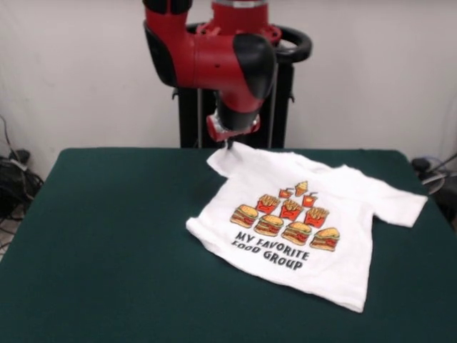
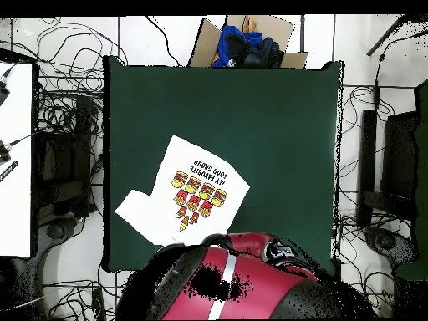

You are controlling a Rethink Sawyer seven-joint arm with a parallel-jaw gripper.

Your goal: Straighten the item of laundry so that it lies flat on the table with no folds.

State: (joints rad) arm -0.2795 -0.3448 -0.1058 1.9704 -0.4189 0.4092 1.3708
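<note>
- t-shirt (image 1: 307,214) lies print side up on the green worktop (image 1: 107,236), skewed rather than square to the worktop edges
- front view: shirt sits right of centre, in the half nearer the robot; its upper corner reaches almost to the far edge, hem corner points toward the camera
- print fully visible: burgers, fries, drinks over black "my favorite food group" text
- one sleeve spread out at picture right in the front view; the sleeve on the other side reads only as a corner at the top left of the shirt, directly under the arm
- cloth mostly flat, slight ripple along the left edge (front view), no big fold showing
- tool (image 1: 228,143) hangs at the end of the red and black arm (image 1: 214,57), right at that upper corner of the shirt; contact or just above, can't tell
- tool state: closed
- overhead view: shirt (image 2: 188,196) in the lower left part of the worktop (image 2: 267,125), arm (image 2: 234,284) covers the edge nearest the base and hides the tool
- cardboard box (image 2: 242,42) holding blue and dark cloth sits beyond the worktop's far edge; cables on the floor around
</note>
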